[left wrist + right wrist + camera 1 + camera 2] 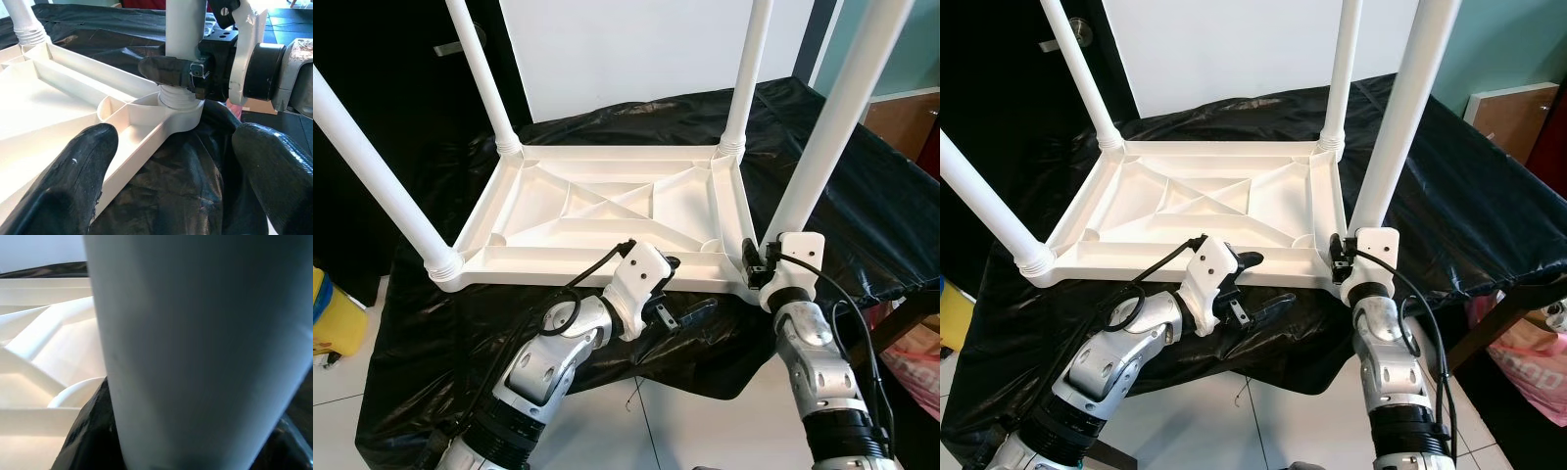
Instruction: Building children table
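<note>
A white plastic table top (607, 206) lies upside down on a black sheet, with its legs pointing up. My right gripper (756, 262) is shut around the base of the near right leg (832, 127), just above its threaded socket (180, 100). In the right wrist view that leg (195, 347) stands between the black fingers (85, 433). My left gripper (690, 286) is open at the top's near rim (1273, 257), to the left of that corner. One of its fingers (80, 176) lies over the rim and the other finger (274, 171) hangs over the sheet.
The black sheet (871, 206) covers a low support and drapes to the white tiled floor (607, 431). A yellow object (333, 313) sits at the left and a wooden cabinet (901, 117) and pink bag (915, 367) at the right. The other legs (372, 166) rise around the top.
</note>
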